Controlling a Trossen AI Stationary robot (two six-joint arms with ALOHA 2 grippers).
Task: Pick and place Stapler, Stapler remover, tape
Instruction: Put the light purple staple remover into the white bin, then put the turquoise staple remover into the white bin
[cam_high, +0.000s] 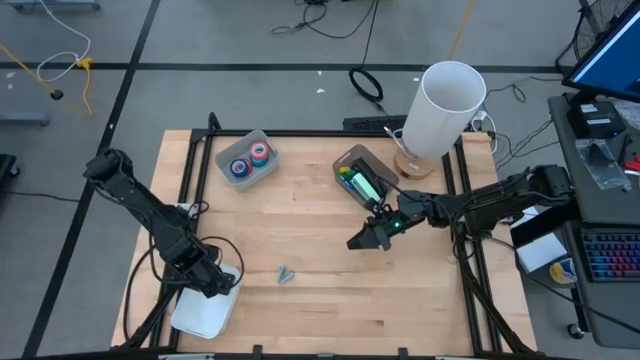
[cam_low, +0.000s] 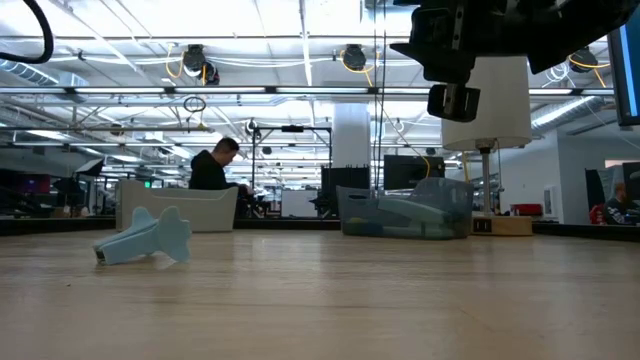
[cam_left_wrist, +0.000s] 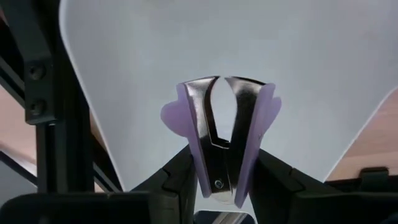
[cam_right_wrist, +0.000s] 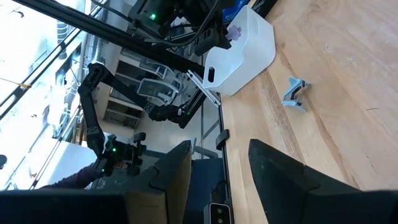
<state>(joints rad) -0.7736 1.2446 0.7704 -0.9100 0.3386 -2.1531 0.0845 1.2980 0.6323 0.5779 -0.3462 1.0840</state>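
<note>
My left gripper (cam_left_wrist: 227, 186) hangs over the white bin (cam_high: 205, 310) at the near left corner of the table (cam_high: 320, 290); its fingers (cam_left_wrist: 180, 177) stand narrowly apart with the purple staple remover (cam_left_wrist: 222, 140) pinched between them, chrome claws pointing down into the bin, the purple thumb wings jutting out past either finger; the bin's pale floor fills the space beneath it; my right gripper (cam_high: 368, 238) hovers above the middle of the table, just in front of the clear bin (cam_high: 365, 178) that holds green and yellow items; its fingers (cam_right_wrist: 277, 168) are parted and hold nothing; a second staple remover (cam_high: 285, 274), pale blue-grey, lies on the bare wood between my two arms, well apart from both; the tape rolls (cam_high: 250, 160), blue and pinkish-red, sit together in the clear bin (cam_high: 222, 150) at the far left of the table; a tall white cylinder (cam_high: 445, 110) stands on a wooden base at the far right.
</note>
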